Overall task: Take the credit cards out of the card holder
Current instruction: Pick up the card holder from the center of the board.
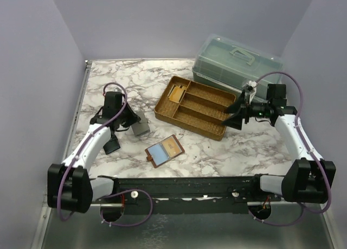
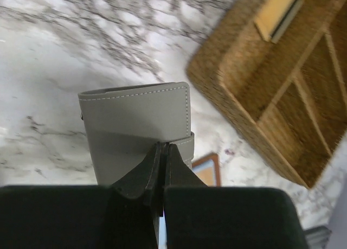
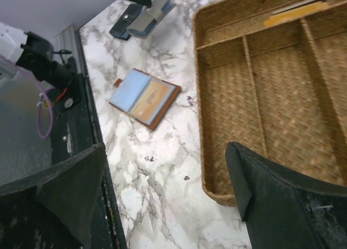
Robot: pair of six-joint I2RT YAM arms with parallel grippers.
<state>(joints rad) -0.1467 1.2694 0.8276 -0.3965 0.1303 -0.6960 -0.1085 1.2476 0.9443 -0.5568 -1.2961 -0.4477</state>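
The card holder (image 1: 164,150), a reddish-brown bifold, lies open on the marble table, showing its blue and tan-orange panels. It also shows in the right wrist view (image 3: 145,97) and partly in the left wrist view (image 2: 209,170). My left gripper (image 1: 132,119) is up and left of it, shut on an edge of a blue-grey folder (image 2: 135,116), its fingertips (image 2: 154,159) pressed together. My right gripper (image 1: 232,112) is open and empty above the near right corner of a woven tray (image 1: 217,131). A yellow-tan card (image 1: 176,93) lies in the tray's far left compartment.
A small black case (image 1: 112,146) lies on the table below the left gripper. A clear green-tinted plastic box (image 1: 236,62) with a handle stands at the back right, behind the tray. The black arm rail (image 1: 184,186) runs along the near edge.
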